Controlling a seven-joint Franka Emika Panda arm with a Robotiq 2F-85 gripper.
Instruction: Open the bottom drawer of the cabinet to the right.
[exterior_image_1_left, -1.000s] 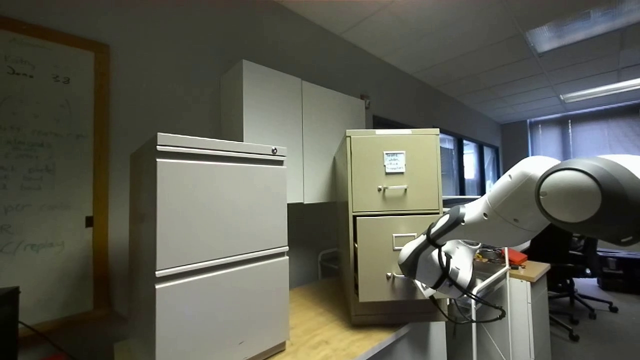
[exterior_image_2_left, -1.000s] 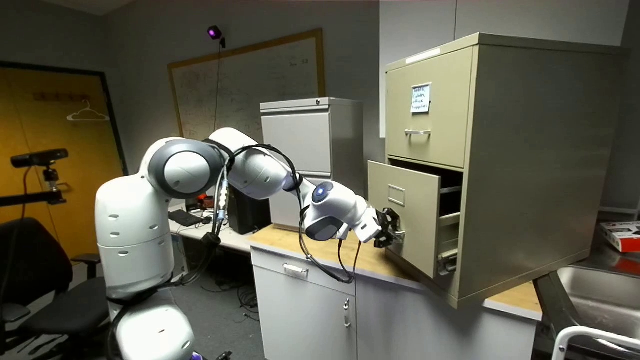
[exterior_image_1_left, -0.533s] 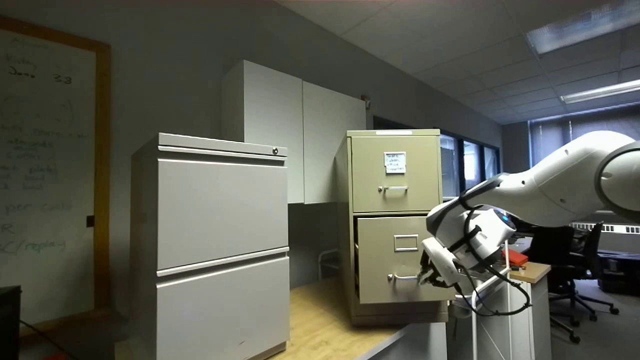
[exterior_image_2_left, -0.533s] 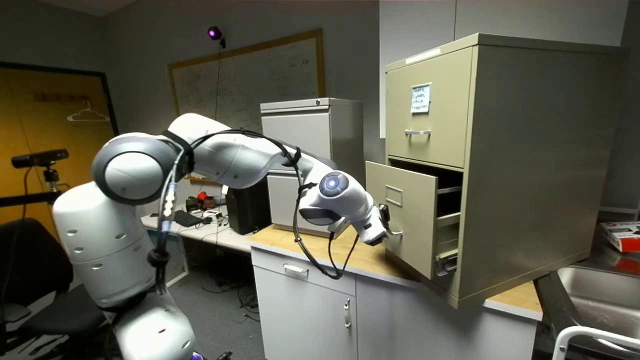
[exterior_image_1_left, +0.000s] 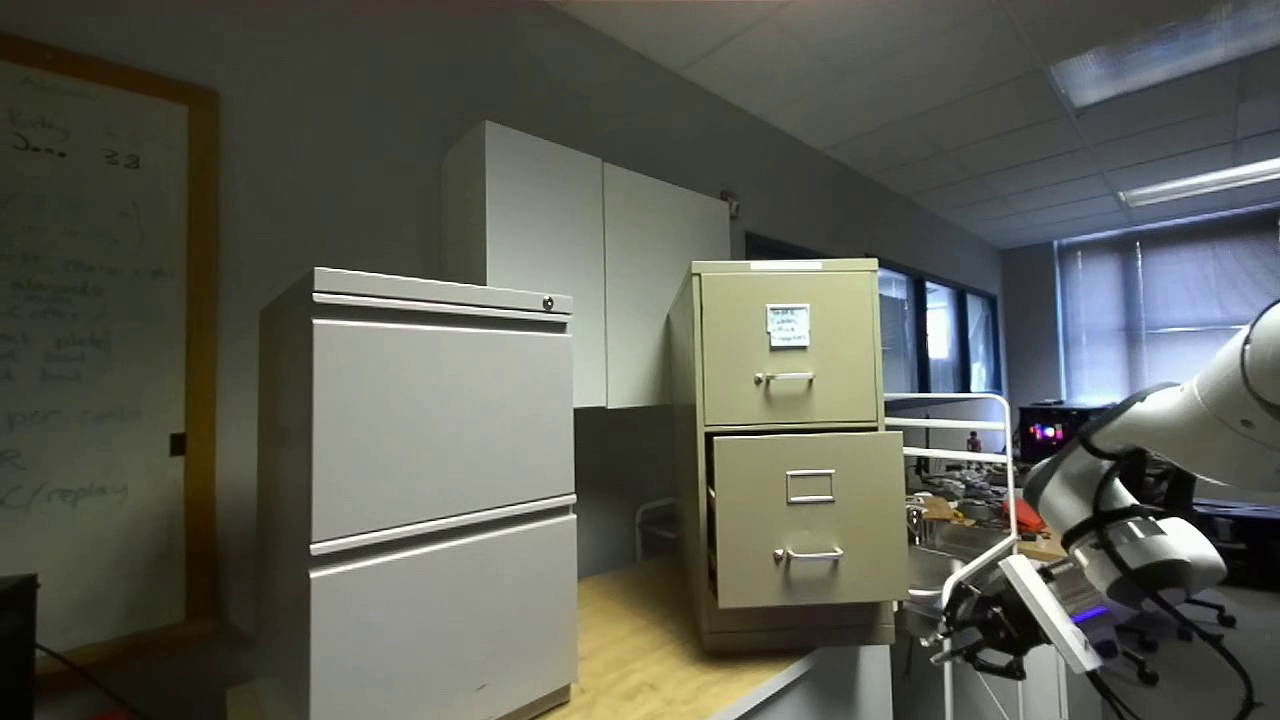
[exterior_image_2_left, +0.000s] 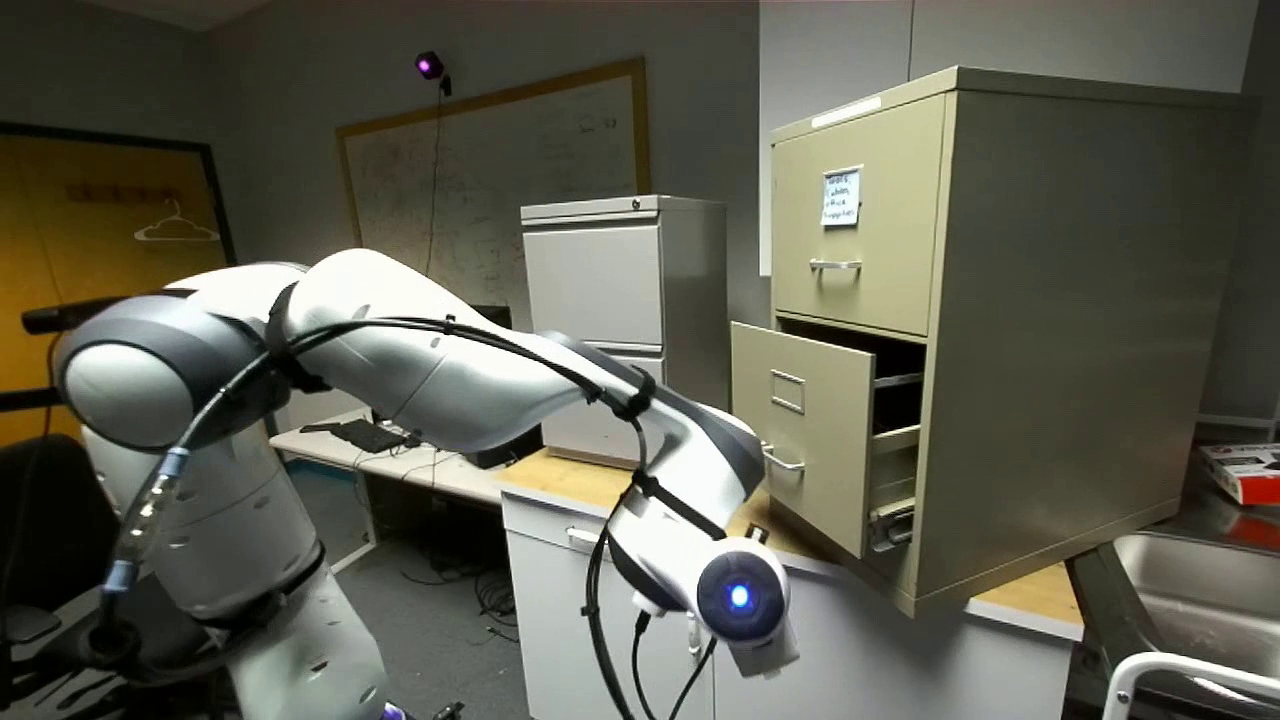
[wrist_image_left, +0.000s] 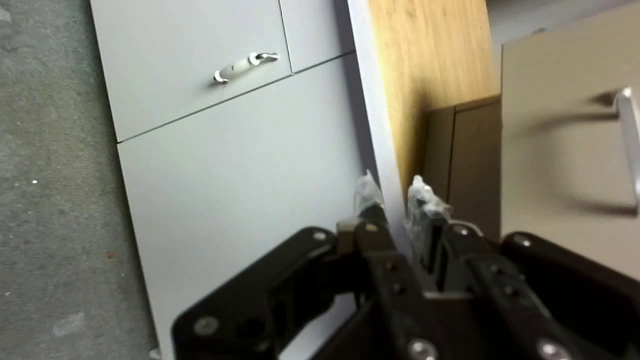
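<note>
- The bottom drawer (exterior_image_2_left: 820, 430) of the cabinet (exterior_image_2_left: 1060, 330) stands partly out, and you can look into its dark inside in an exterior view.
- Your tool (wrist_image_left: 394, 187) is apart from this drawer: in an exterior view it appears on the right of the drawer and lower than its handle (exterior_image_1_left: 815, 555).
- In the wrist view you find the drawer front to the right of the fingertips (wrist_image_left: 369, 194).
- The two fingertips stand near each other with a narrow gap between, and your tool has hold of nothing.
- The cabinet stands on the desk (exterior_image_1_left: 640, 610), to the right of the light-grey cabinet (exterior_image_1_left: 440, 430) in both exterior views.
</note>
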